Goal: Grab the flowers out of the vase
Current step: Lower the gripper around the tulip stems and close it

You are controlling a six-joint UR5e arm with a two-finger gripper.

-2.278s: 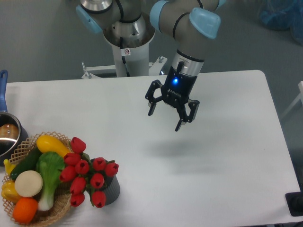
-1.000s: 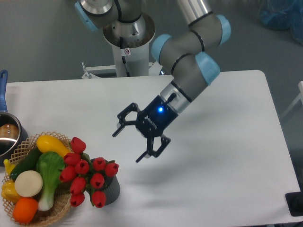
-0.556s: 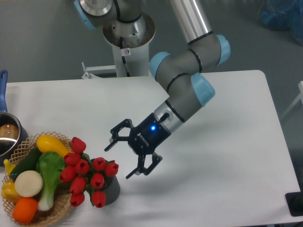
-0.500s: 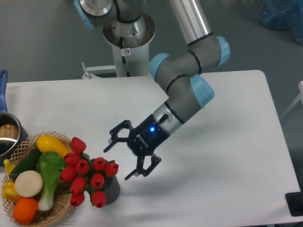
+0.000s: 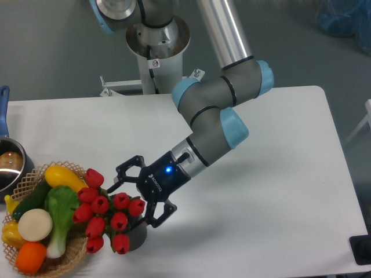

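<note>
— The flowers (image 5: 107,217) are sitting in the vase (image 5: 136,233), beside the wicker basket (image 5: 69,258).
— And the gripper (image 5: 134,200)?
— It's spreading its fingers wide around the nearest buds, gripping nothing.

The flowers (image 5: 107,213) have glossy red plastic-looking buds. The vase (image 5: 137,234) is matt dark grey and ribbed. The gripper (image 5: 131,201) is matt black, on an arm (image 5: 220,110) of brushed silver metal with smooth pale-blue plastic caps. The basket (image 5: 35,176) is rough woven wicker; the table (image 5: 278,191) is smooth matt white.
</note>
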